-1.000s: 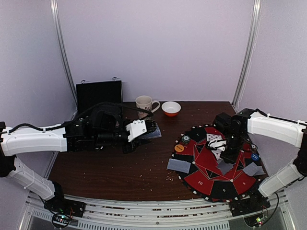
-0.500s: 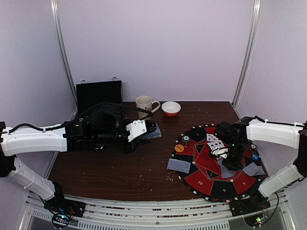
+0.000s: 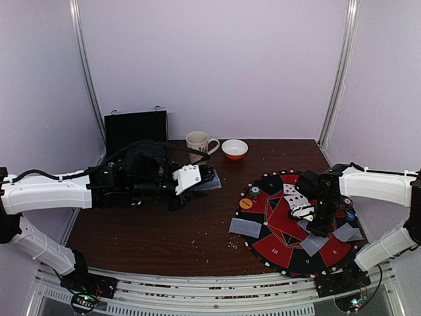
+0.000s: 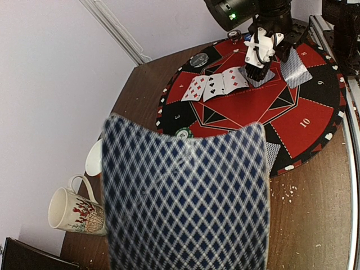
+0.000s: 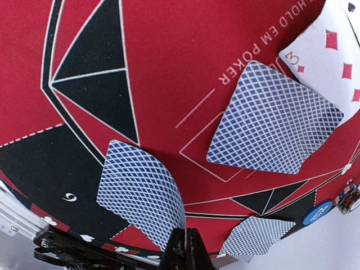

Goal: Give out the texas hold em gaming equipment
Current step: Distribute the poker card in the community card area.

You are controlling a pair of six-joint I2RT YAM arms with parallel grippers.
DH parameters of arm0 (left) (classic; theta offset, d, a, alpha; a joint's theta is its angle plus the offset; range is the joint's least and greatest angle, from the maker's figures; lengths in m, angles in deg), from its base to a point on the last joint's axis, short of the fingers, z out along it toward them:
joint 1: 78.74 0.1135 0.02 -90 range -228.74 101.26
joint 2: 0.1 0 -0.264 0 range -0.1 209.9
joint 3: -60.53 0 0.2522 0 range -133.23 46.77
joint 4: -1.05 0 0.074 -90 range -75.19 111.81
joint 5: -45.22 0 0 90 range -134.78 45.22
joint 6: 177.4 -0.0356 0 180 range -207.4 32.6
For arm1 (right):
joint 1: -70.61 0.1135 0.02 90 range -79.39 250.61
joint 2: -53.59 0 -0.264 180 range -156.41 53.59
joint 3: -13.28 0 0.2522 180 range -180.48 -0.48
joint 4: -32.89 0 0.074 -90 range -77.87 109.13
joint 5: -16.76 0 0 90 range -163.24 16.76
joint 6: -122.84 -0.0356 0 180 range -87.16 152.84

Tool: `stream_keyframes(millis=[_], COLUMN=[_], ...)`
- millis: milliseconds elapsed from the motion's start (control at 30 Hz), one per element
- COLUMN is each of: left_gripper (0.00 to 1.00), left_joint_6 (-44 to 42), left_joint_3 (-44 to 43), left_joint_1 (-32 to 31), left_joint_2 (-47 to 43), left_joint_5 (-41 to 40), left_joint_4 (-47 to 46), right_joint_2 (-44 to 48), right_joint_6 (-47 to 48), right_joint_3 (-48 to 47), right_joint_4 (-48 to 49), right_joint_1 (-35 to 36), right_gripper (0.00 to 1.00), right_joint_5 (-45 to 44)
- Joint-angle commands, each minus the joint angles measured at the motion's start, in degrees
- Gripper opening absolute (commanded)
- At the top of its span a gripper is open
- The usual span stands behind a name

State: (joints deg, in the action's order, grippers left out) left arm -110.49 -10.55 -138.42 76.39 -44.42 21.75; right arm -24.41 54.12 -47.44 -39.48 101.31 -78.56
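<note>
On brown table [image 3: 164,234], lilac walls [image 3: 217,66] | left tool [image 3: 200,179] grasping deck [image 4: 185,197] | right tool [image 5: 184,250] pinching card [image 5: 140,188]

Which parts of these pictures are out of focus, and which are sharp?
Left wrist view: the card back close to the lens is blurred, the poker mat behind it sharp. Right wrist view: the bent card and mat print are crisp. Top view: soft overall.
</note>
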Motion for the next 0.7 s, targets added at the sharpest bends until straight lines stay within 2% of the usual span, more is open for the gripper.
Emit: stream_keyframes(millis=[0, 333, 667], left_gripper=[0.32, 0.32, 0.32], left_joint_6=[-0.5, -0.4, -0.5], left_joint_3=[-0.7, -0.7, -0.7], left_joint_1=[-0.3, -0.3, -0.3], left_joint_2=[-0.7, -0.8, -1.4], left_joint_5=[0.0, 0.3, 0.1], left_joint_4=[-2.8, -2.8, -2.8], right_joint_2=[1.4, 0.2, -1.8], right_joint_6=[0.2, -1.4, -2.6], right_joint_3=[1.0, 1.8, 2.6], right_joint_4=[-0.7, 2.9, 2.1], right_joint_1=[-0.4, -3.1, -4.7], right_gripper=[0.00, 0.00, 0.00], right_joint_5=[-2.0, -6.2, -8.0])
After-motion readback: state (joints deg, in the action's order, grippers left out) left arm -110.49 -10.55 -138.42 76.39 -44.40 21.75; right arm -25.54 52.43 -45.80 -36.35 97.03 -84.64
